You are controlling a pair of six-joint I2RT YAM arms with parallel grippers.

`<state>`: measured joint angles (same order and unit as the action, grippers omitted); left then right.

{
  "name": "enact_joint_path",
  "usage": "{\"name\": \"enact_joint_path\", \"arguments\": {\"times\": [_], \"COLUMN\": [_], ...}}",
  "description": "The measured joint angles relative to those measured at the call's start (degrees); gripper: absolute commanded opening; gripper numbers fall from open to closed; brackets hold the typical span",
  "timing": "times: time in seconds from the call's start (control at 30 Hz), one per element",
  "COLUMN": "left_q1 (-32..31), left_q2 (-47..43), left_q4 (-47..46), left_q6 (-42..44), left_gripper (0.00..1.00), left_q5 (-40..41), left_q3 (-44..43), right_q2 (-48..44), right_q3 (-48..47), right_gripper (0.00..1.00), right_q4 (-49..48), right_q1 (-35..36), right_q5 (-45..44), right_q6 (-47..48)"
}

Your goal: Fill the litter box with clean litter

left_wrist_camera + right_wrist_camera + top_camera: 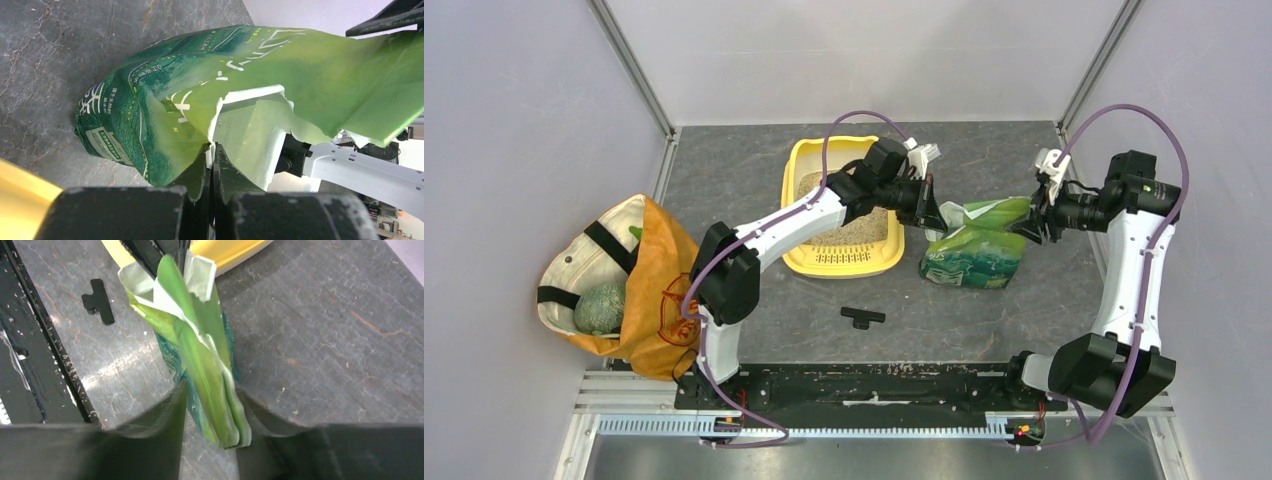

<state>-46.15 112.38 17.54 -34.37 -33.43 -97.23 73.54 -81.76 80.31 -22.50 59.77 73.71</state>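
Note:
The yellow litter box (796,165) stands at mid-table with beige clean litter (808,186) in it; its corner shows in the left wrist view (20,195) and the right wrist view (230,250). A green printed bag (974,250) lies just right of the box, its torn top stretched between both grippers. My left gripper (934,212) reaches over the box and is shut on the bag's torn edge (213,150). My right gripper (1032,222) is closing on the bag's folded far end (210,387). The bag's contents are hidden.
An orange-and-cream tote bag (639,290) with a green-grey bundle (601,307) inside stands at the left edge. A small black clip (862,317) lies on the dark table in front of the box, also in the right wrist view (99,301). Grey walls enclose the table.

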Motion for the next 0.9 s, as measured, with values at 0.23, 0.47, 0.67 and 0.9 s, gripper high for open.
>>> {"name": "enact_joint_path", "arguments": {"times": [0.23,0.47,0.67,0.9], "left_q1": [0.07,0.42,0.48,1.53], "left_q2": [0.0,-0.02,-0.66,-5.92], "left_q4": [-0.11,1.7,3.87,4.09], "left_q6": [1.01,2.84,4.44,8.15], "left_gripper": [0.11,0.42,0.45,0.21], "left_q5": [-0.48,0.35,3.69,7.37], "left_q3": [-0.39,-1.27,-3.96,-3.96], "right_q2": [1.25,0.42,-0.48,-0.72], "right_q3": [-1.97,-1.62,-1.51,-1.51], "right_gripper": [0.0,0.0,0.0,0.0], "right_q4": [-2.67,-1.66,-0.22,0.48], "right_q1": [0.92,1.01,1.03,1.03], "right_q5": [1.25,1.2,0.98,1.01], "right_q6": [-4.33,-1.66,-0.26,0.87]}}
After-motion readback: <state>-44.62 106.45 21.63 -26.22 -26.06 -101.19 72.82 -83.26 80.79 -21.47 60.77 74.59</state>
